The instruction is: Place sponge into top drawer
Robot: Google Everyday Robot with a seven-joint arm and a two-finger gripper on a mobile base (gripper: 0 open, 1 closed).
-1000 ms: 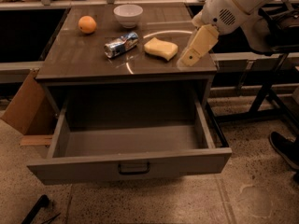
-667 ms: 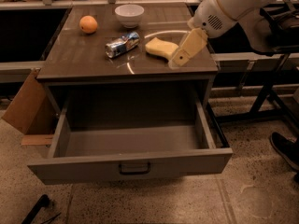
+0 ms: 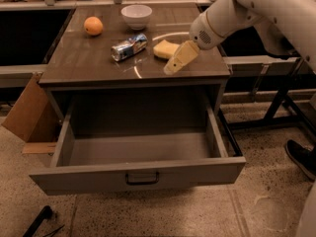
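Observation:
The pale yellow sponge [image 3: 163,49] lies on the cabinet top [image 3: 89,58], right of centre. My gripper [image 3: 175,64] hangs over the top just to the right and front of the sponge, pointing down and to the left, close to it or touching its near edge. The sponge rests on the surface, not lifted. Below, the top drawer [image 3: 89,179] stands pulled wide open, and its grey inside shows nothing in it. Its dark bar handle [image 3: 142,178] is at the centre of the front panel.
A crushed can [image 3: 128,46] lies just left of the sponge. An orange [image 3: 93,25] and a white bowl [image 3: 136,16] sit at the back of the top. A cardboard box [image 3: 27,113] leans at the cabinet's left. A person's shoe [image 3: 301,157] is at the right.
My gripper has moved left and toward the front of the top, coming down beside the sponge. The sponge, can and drawer have not moved.

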